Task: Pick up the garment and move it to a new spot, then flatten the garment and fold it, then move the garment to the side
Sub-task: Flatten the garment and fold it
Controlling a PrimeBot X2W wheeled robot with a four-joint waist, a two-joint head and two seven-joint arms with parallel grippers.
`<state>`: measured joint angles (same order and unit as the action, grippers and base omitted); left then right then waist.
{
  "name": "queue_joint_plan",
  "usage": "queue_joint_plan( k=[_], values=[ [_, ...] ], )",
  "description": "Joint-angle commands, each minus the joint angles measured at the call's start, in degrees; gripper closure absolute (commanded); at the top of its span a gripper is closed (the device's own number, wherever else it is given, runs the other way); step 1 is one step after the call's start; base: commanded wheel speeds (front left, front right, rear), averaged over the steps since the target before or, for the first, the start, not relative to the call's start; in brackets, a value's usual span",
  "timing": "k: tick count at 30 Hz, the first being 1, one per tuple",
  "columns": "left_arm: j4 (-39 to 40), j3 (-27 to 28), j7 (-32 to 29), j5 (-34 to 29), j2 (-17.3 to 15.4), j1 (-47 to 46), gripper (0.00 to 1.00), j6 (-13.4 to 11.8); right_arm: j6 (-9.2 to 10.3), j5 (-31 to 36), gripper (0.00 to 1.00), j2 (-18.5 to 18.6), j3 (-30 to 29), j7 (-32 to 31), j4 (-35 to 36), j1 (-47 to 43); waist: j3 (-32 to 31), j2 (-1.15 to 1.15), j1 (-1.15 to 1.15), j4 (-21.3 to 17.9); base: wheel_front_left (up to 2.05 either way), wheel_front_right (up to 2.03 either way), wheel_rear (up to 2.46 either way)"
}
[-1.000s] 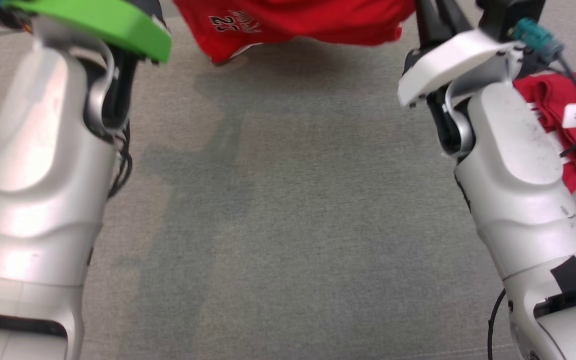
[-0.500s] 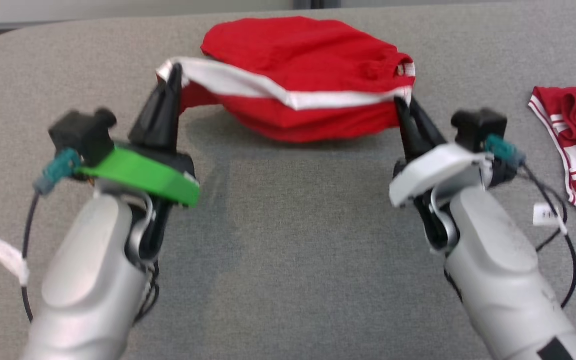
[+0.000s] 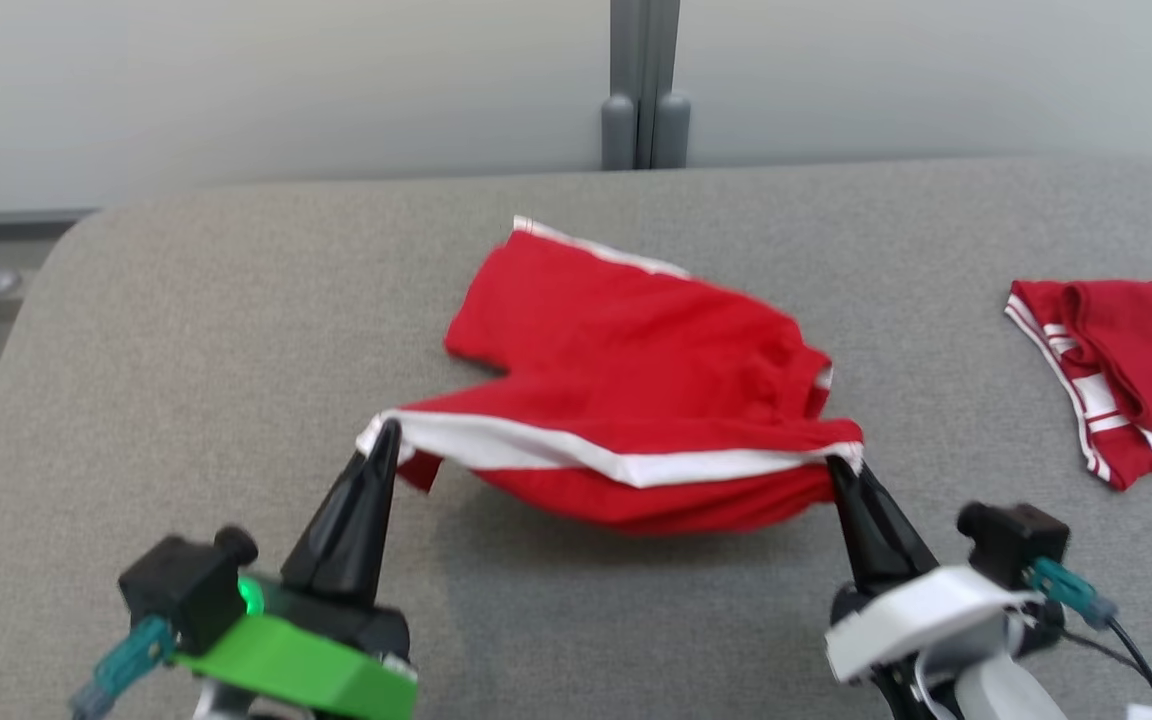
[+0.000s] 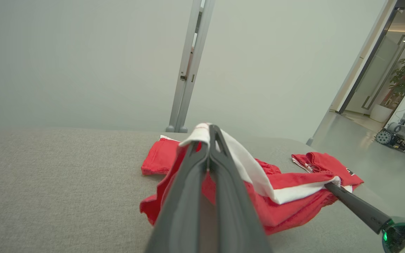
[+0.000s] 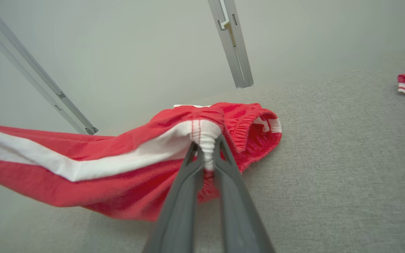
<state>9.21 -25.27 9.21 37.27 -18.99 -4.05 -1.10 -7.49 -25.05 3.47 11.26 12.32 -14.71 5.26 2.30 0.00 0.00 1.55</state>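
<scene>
Garment (image 3: 636, 370) crosswise, waistband (image 3: 808, 380) rightward

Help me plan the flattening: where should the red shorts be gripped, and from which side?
Both ends of the white band, from the near side: it runs along the robot-facing edge, and the left gripper and right gripper, shut there, spread it.
</scene>
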Motion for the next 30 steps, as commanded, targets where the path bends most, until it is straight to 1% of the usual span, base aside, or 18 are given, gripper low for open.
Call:
queue_joint_plan(
  k=[1, 4, 7, 10, 13, 15, 19, 24, 30],
  values=[
    [3.0, 0.2, -1.2, 0.3, -1.1, 3.0, 1.00, -1.5, 0.02, 0.4, 1.00, 0.6, -0.8, -1.1, 2.7, -2.8, -3.4, 0.00, 0.00, -1.3, 0.00, 0.00, 0.00],
    [9.5, -0.1, -3.9, -0.5, -3.0, 7.5, 1.00, -4.2, 0.02, 1.9, 1.00, 0.9, -2.4, -4.2, 9.3, -8.0, -3.2, 0.00, 0.00, -2.2, 0.00, 0.00, 0.00],
    [12.8, -0.1, -5.2, 0.5, -3.5, 9.7, 1.00, -5.3, 0.02, 2.7, 1.00, 0.8, -3.5, -7.4, 14.3, -11.3, -2.5, 0.00, 0.00, -3.1, 0.00, 0.00, 0.00],
    [12.8, 0.1, -6.1, 0.9, -3.8, 9.1, 1.00, -5.5, 0.02, 3.4, 1.00, 0.6, -4.2, -10.1, 17.0, -12.9, -1.0, 0.00, 0.00, -3.9, 0.00, 0.00, 0.00],
    [10.2, 0.0, -6.2, 0.0, -4.2, 5.9, 1.00, -4.2, 0.02, 3.6, 1.00, 0.2, -4.6, -11.2, 16.5, -11.8, 0.7, 0.00, 0.00, -4.4, 0.00, 0.00, 0.00],
    [7.1, -0.2, -6.3, 0.4, -3.9, 3.5, 1.00, -3.0, 0.02, 4.5, 1.00, 0.1, -5.1, -11.2, 15.2, -10.2, 2.2, 0.00, 0.00, -4.7, 0.00, 0.00, 0.00],
    [-1.7, -0.2, -6.2, 0.0, -3.0, -4.1, 1.00, -0.2, 0.02, 3.3, 1.00, -0.4, -5.6, -10.1, 10.8, -5.4, 5.6, 0.00, 0.00, -5.1, 0.00, 0.00, 0.00],
    [-14.3, -0.1, -6.2, 0.8, 0.1, -16.4, 1.00, 3.0, 0.02, 1.5, 1.00, -0.5, -4.9, -8.6, 4.0, 2.1, 10.5, 0.00, 0.00, -5.8, 0.00, 0.00, 0.00],
    [-29.1, -1.1, -6.5, 0.0, 3.1, -28.4, 1.00, 5.3, 0.02, -0.3, 1.00, -0.5, -3.3, -6.4, -4.0, 10.3, 15.3, 0.00, 0.00, -7.0, 0.00, 0.00, 0.00]
  ],
)
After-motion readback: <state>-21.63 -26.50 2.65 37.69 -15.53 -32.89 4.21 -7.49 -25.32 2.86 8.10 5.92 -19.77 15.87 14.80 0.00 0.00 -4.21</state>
